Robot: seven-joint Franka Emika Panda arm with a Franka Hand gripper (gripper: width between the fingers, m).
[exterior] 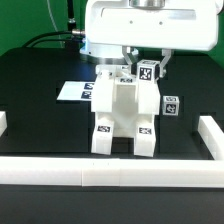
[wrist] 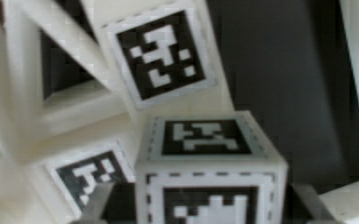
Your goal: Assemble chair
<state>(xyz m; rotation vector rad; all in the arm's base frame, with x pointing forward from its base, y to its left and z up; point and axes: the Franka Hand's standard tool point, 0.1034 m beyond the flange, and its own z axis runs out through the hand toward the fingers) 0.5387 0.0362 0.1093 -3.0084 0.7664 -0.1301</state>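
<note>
1. The claw (exterior: 145,62) is hanging under the white wrist housing and is clenching a small tagged cube. Its jaws are pressing on the cube's two sides, and the cube's tagged face is showing between them.
2. The cube is being held upright, probably so that its lower end can be mated with the partly built chair (exterior: 122,112). The chair is standing just below the claw, toward the exterior view's left.
3. The chair is resting on two tagged blocks on the black table (exterior: 40,70). This is judged to give a steady base while a part is being worked in from above.
4. A second tagged block (exterior: 172,105) is sitting lower than the claw, toward the exterior view's right. Whether it is joined to the chair cannot be told.
5. The marker board (exterior: 72,92) is lying flat on the table, well apart from the claw. The border rails (exterior: 110,172) are enclosing the work area.
6. The exterior view is showing the whole stance of chair, cube and claw. The place where the cube meets the chair is hidden there.
7. The wrist view is showing the cube (wrist: 202,150) close up, directly ahead of the claw, with a tagged frame piece (wrist: 155,55) rising just beside it. The picture is blurred, and the fingers are not showing clearly.
</note>
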